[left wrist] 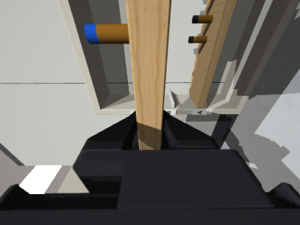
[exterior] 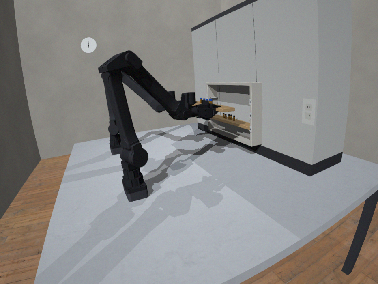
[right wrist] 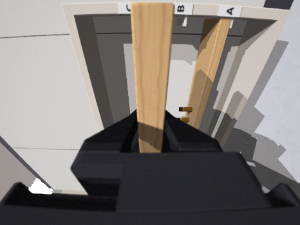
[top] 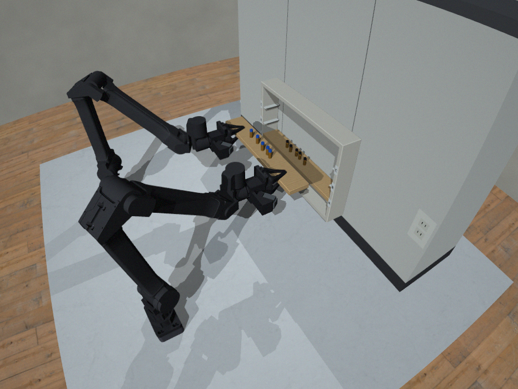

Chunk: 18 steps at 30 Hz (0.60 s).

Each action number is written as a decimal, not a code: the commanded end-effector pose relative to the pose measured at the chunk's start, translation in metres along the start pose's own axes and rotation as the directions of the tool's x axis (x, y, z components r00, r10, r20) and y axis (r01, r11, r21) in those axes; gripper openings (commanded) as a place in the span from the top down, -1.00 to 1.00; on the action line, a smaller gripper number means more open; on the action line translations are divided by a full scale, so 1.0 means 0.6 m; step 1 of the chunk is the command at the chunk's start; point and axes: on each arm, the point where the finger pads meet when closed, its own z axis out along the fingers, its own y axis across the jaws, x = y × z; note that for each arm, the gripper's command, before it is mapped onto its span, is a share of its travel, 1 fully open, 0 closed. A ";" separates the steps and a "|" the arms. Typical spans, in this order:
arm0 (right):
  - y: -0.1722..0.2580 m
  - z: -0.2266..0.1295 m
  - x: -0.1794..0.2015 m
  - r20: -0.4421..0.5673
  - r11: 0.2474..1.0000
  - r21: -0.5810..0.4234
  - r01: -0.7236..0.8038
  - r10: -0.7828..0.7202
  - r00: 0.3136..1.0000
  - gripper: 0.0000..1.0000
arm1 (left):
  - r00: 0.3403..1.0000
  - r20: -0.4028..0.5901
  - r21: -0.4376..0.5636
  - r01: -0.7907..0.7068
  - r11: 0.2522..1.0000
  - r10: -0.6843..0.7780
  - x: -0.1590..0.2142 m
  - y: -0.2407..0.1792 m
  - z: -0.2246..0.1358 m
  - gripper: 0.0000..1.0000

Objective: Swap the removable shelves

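Pale wood makes up the shelf (top: 295, 178) (exterior: 226, 108) (left wrist: 149, 64) (right wrist: 152, 64) we see held level in front of the wall rack (top: 350, 167) (exterior: 256, 116) (left wrist: 80, 64) (right wrist: 206, 10), outside its opening, with five blue-capped vials (top: 262, 146) (left wrist: 109, 33) standing on it. The left gripper (top: 239, 133) (left wrist: 149, 112) and the right gripper (top: 282, 179) (exterior: 217, 110) (right wrist: 150, 112) are both clamped on this board, one towards each end. Lower down, inside the rack, we see the second shelf (top: 322, 180) (exterior: 242, 123) (left wrist: 214, 64) (right wrist: 210, 58) carrying black-capped vials (top: 296, 152) (exterior: 230, 117) (left wrist: 203, 19) (right wrist: 186, 109). In the right wrist view we read B (right wrist: 181, 8) and A (right wrist: 230, 11) on white labels, turned sideways; the held shelf cuts into the C (right wrist: 128, 8). The left wrist view gives us another A label (left wrist: 199, 112), beside a B partly covered by the gripper. The near arm masks the left gripper in the exterior view. On the wall column, we can make out no lettering around the outlet (top: 422, 228) (exterior: 308, 111).
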 end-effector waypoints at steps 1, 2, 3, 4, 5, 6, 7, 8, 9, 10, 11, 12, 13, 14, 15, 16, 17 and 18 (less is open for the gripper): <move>0.103 0.018 0.004 0.010 0.997 -0.074 -0.018 0.019 1.000 0.76 | 1.000 -0.009 -0.065 0.028 0.998 -0.029 -0.001 0.098 0.015 0.76; 0.109 0.019 0.004 0.009 0.997 -0.075 -0.019 0.019 1.000 0.76 | 1.000 -0.009 -0.065 0.029 0.997 -0.029 -0.001 0.104 0.016 0.76; 0.109 0.019 0.004 0.009 0.997 -0.075 -0.019 0.019 1.000 0.76 | 1.000 -0.009 -0.065 0.029 0.997 -0.029 -0.001 0.104 0.016 0.76; 0.109 0.019 0.004 0.009 0.997 -0.075 -0.019 0.019 1.000 0.76 | 1.000 -0.009 -0.065 0.029 0.997 -0.029 -0.001 0.104 0.016 0.76; 0.113 0.020 0.004 0.009 0.997 -0.076 -0.019 0.020 1.000 0.76 | 1.000 -0.009 -0.066 0.029 0.997 -0.030 0.000 0.108 0.018 0.76; 0.116 0.022 0.004 0.009 0.997 -0.077 -0.019 0.020 1.000 0.76 | 1.000 -0.010 -0.067 0.029 0.997 -0.030 0.000 0.111 0.019 0.76; 0.119 0.023 0.004 0.009 0.997 -0.078 -0.019 0.020 1.000 0.76 | 0.999 -0.010 -0.068 0.030 0.997 -0.030 0.000 0.115 0.020 0.76; 0.123 0.024 0.004 0.008 0.997 -0.079 -0.019 0.020 1.000 0.76 | 0.999 -0.010 -0.068 0.030 0.997 -0.031 0.000 0.118 0.022 0.76; 0.126 0.026 0.004 0.008 0.997 -0.080 -0.020 0.020 1.000 0.76 | 0.999 -0.010 -0.070 0.030 0.997 -0.031 0.000 0.121 0.023 0.76; 0.128 0.028 0.004 0.008 0.996 -0.082 -0.020 0.021 1.000 0.76 | 0.999 -0.010 -0.071 0.031 0.997 -0.031 0.000 0.124 0.025 0.76; 0.131 0.029 0.004 0.008 0.996 -0.083 -0.020 0.021 1.000 0.76 | 0.999 -0.010 -0.073 0.031 0.997 -0.032 0.001 0.126 0.026 0.76; 0.133 0.031 0.004 0.008 0.996 -0.085 -0.020 0.021 1.000 0.76 | 0.999 -0.010 -0.074 0.031 0.997 -0.032 0.001 0.128 0.028 0.76; 0.135 0.032 0.004 0.008 0.996 -0.086 -0.021 0.021 1.000 0.76 | 0.999 -0.010 -0.076 0.032 0.997 -0.032 0.001 0.130 0.029 0.76; 0.137 0.033 0.004 0.008 0.996 -0.087 -0.021 0.022 1.000 0.76 | 0.999 -0.010 -0.077 0.032 0.997 -0.033 0.001 0.132 0.030 0.76; 0.139 0.035 0.004 0.008 0.996 -0.088 -0.021 0.022 1.000 0.76 | 0.999 -0.010 -0.078 0.032 0.996 -0.033 0.001 0.135 0.032 0.76; 0.141 0.036 0.004 0.008 0.996 -0.090 -0.021 0.022 1.000 0.76 | 0.999 -0.010 -0.079 0.032 0.996 -0.033 0.001 0.137 0.033 0.76; 0.144 0.037 0.004 0.008 0.996 -0.091 -0.021 0.022 1.000 0.76 | 0.999 -0.010 -0.080 0.033 0.996 -0.034 0.001 0.139 0.035 0.76; 0.146 0.039 0.004 0.008 0.996 -0.092 -0.021 0.022 1.000 0.76 | 0.999 -0.010 -0.081 0.033 0.996 -0.034 0.001 0.141 0.036 0.76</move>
